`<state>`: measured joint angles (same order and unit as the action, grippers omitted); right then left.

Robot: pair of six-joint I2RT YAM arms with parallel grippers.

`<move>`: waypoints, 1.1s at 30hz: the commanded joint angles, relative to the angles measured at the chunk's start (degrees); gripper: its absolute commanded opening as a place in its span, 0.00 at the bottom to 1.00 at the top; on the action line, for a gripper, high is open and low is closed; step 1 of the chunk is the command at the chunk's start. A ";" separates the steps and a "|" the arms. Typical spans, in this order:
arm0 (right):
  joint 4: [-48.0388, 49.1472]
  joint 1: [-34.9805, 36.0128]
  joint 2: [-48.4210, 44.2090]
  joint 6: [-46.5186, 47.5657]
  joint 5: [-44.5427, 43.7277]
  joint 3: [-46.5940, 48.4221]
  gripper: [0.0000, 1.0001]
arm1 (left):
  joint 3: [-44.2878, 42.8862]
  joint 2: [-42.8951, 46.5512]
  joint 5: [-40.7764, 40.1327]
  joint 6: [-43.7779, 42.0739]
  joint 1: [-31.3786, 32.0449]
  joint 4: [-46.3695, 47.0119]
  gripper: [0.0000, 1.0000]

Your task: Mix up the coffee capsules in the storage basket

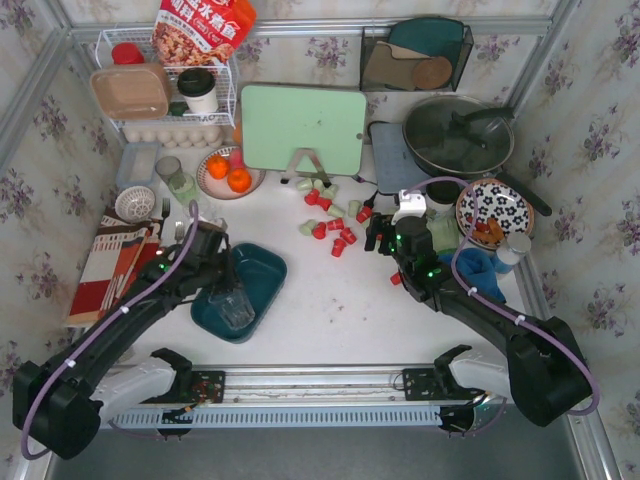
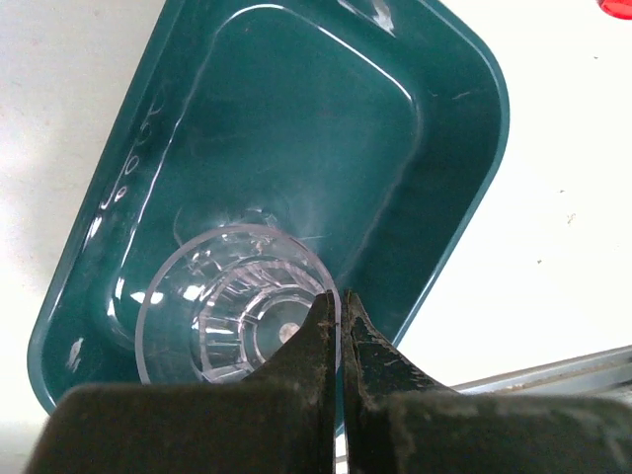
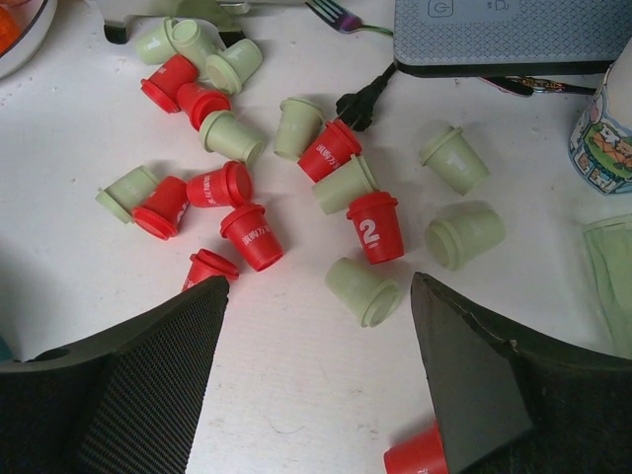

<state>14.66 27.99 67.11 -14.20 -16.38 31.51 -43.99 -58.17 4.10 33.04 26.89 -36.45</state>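
Evidently the left gripper (image 2: 339, 301) is clamped on the rim of a clear faceted glass tumbler (image 2: 232, 301), its two dark fingers nearly meeting across the thin wall. The tumbler is tilted over inside the dark teal rounded-rectangular plastic storage basket (image 2: 316, 128), toward one end of its floor. A rim pinch like this probably serves to lift the glass out or to steady it there; which of the two cannot be told. Nothing else shows inside the basket.

The right gripper (image 3: 318, 284) hangs with its jaws spread wide and grasps nothing, low over the white table (image 3: 296, 395). Just ahead of its fingers lie the small tapered cup-shaped coffee capsules, bright red and pale mint green (image 3: 375, 225), strewn loosely, many tipped on their sides and several touching. One red capsule sits right beside the right-hand finger. The open stance likely readies a pick, since every capsule lies well apart from the basket.
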 commanded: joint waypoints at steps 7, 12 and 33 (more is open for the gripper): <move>1.52 0.03 -0.33 -0.24 0.62 0.57 0.82 | -5.74 -0.01 -15.04 -0.56 6.88 -0.79 0.00; 1.65 0.05 -0.82 -0.54 1.19 0.49 0.82 | -13.67 -2.70 -21.84 -4.20 7.21 -3.93 0.00; 3.87 0.05 -0.25 -0.48 -1.86 -1.00 0.82 | -35.78 -28.07 -20.70 -26.85 6.26 18.60 0.00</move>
<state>16.05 28.01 66.76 -14.70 -16.60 30.63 -76.75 -81.14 -19.05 11.68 33.65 -25.17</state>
